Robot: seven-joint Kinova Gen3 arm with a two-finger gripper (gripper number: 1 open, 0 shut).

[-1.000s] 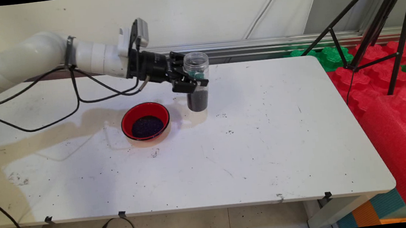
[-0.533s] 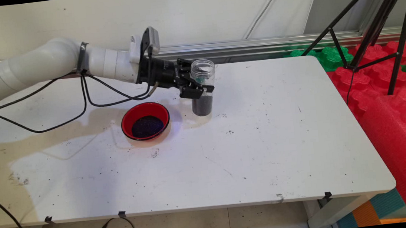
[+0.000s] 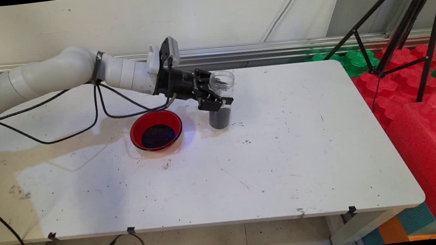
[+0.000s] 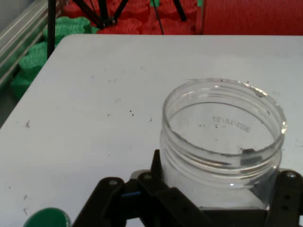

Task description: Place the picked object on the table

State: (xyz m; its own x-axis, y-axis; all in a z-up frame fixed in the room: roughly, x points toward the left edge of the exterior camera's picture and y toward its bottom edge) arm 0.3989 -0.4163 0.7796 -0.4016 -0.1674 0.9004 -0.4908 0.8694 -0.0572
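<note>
White speckled table (image 3: 286, 164): gripper (image 3: 217, 98) round clear cylindrical jar (image 3: 220, 100), glossy red bowl (image 3: 156, 130) beside.

gripper (image 3: 219, 98) | carried jar (image 3: 220, 100) lower, rightward | now at table (image 3: 285, 152) beside bowl (image 3: 156, 130)

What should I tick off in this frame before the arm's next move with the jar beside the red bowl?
1. Grip: gripper shut on the clear plastic jar, fingers on either side of it in the hand view. Ok.
2. Jar upright, mouth up, no lid on. Ok.
3. Jar base on the table or just above it: cannot tell.
4. Contents: dark granules fill only the jar's lower part. Ok.
5. Red bowl stands apart from the jar, on the arm's side, holding dark granules. Ok.
6. Table top around the jar: scattered dark specks, not clean. Not ok.
</note>
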